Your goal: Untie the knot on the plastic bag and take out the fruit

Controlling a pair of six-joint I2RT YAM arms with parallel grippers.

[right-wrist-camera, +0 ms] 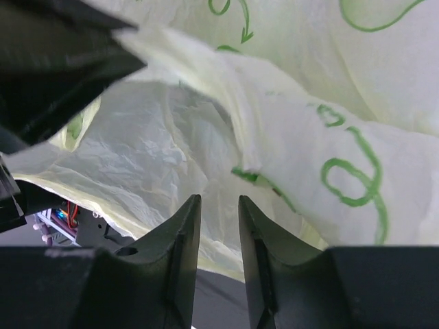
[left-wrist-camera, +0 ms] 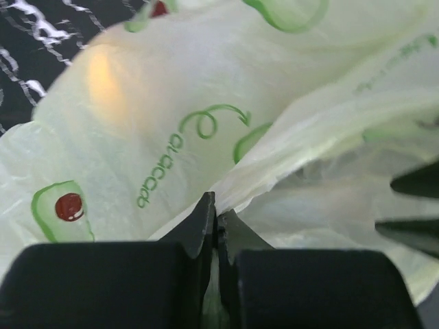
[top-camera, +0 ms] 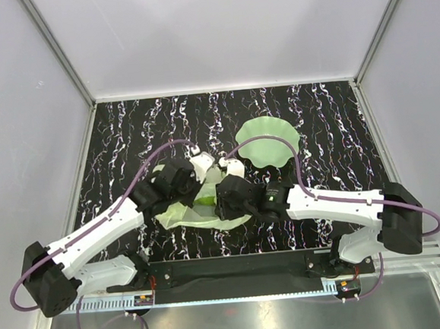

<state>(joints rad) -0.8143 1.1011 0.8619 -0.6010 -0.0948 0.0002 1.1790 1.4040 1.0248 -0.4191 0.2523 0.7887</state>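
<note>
1. Black fingers of the left gripper filled the bottom centre of the left wrist view. They were pressed together and pinched a raised fold of the plastic bag.
2. That bag was thin, crinkled and pale yellow-green, printed with green curls and small avocado drawings. One fruit showed only as an orange glow through the film, in the upper left of the same view.
3. Whether the knot was tied or loose could not be told from any view.
4. At the bottom centre of the right wrist view, the right gripper had its fingers a narrow gap apart. The tips were close against the bag's film, and nothing was visibly caught between them.
5. Seen from above, the bag lay in the middle of the frame, between the two grippers, on a black table veined with white.
6. A green wavy-edged dish sat just beside the bag, up and to the right of it.
</note>
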